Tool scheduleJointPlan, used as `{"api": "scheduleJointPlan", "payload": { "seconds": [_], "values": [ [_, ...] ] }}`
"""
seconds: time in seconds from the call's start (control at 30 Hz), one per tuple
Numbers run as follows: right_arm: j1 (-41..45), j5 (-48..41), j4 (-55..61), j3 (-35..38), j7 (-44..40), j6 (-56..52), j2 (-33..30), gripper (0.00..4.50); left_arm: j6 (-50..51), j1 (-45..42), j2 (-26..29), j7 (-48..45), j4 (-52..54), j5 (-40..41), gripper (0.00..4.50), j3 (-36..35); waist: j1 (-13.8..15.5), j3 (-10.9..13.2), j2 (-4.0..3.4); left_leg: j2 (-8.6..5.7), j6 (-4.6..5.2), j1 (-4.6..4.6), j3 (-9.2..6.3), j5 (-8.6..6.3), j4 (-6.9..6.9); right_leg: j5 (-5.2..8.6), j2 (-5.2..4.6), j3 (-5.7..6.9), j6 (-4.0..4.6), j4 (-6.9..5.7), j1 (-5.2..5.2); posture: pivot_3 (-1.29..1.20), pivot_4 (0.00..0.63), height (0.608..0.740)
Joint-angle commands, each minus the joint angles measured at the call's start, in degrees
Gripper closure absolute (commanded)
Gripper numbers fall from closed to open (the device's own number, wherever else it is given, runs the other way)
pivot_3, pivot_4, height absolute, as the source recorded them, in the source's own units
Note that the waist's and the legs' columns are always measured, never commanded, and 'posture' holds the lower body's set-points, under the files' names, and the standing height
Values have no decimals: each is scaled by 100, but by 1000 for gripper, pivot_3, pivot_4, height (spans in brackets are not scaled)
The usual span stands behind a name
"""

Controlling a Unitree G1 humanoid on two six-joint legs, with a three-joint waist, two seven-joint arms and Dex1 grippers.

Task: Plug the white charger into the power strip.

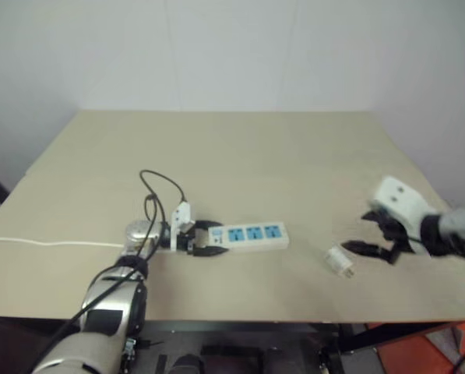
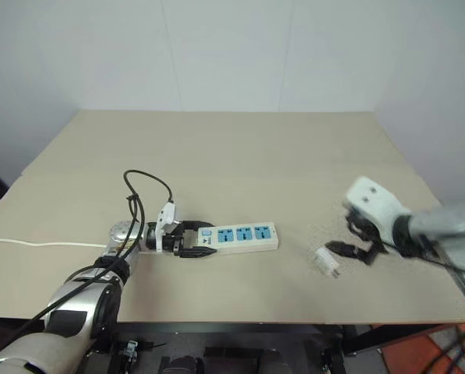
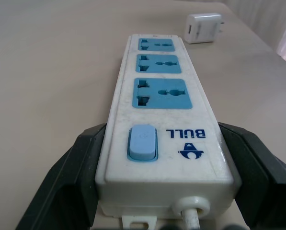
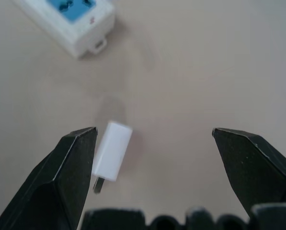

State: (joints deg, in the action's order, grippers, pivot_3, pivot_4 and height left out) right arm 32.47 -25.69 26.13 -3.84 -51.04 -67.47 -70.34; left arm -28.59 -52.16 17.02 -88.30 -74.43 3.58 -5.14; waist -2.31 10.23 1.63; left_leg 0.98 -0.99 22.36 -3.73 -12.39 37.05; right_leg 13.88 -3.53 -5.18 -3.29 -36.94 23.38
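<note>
Left wrist view: my left gripper (image 3: 157,191) clamps the switch end of the power strip (image 3: 162,91), steadying it on the table (image 1: 240,156). My right gripper (image 4: 152,158), jaws wide and empty, hovers above the white charger (image 4: 111,151), which lies flat beyond the strip's far end, ready for pickup.

A light wooden table (image 1: 240,156) carries the power strip (image 1: 251,234) and white charger (image 1: 340,262).

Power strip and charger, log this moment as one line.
left hand: shut on power strip switch end | right hand: open above white charger | charger: lying on table, unplugged
</note>
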Motion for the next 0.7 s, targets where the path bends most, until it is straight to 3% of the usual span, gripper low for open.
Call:
{"api": "scheduleJointPlan", "payload": {
  "seconds": [0.03, 0.1, 0.27, 0.7],
  "values": [
    [1543, -50, -509, -1553, -480, -1283, 220, 0, -52, -57, -85, -43, 84, -42, 1234, 60, 18, 0, 0, 0, 0, 2, -1, 0, 1, -6, -1, 0, 11, 2, 1, 0, 150, 740],
    [2264, 106, -903, -2353, -570, -1585, 473, 0, -56, -47, -120, 7, 83, -63, 1234, 81, 22, -1, -1, -2, -1, 14, -8, -1, 5, -6, -3, 8, 11, 11, 5, 0, 150, 740],
    [3019, 280, -1830, -3325, -525, -1894, 993, 0, -93, -27, -194, 91, 95, -91, 1234, 122, 97, -5, -8, -7, -1, 89, -17, -1, 40, -10, -8, 14, 15, -23, 83, 0, 150, 740],
    [2902, 313, -2894, -3406, -142, -2194, 1428, 0, -192, 106, -287, 218, 110, -121, 1234, 211, 143, -21, -34, -8, 5, 96, -20, -4, 67, -12, -8, 18, 14, -29, 81, 0, 150, 740]
  ]
}}
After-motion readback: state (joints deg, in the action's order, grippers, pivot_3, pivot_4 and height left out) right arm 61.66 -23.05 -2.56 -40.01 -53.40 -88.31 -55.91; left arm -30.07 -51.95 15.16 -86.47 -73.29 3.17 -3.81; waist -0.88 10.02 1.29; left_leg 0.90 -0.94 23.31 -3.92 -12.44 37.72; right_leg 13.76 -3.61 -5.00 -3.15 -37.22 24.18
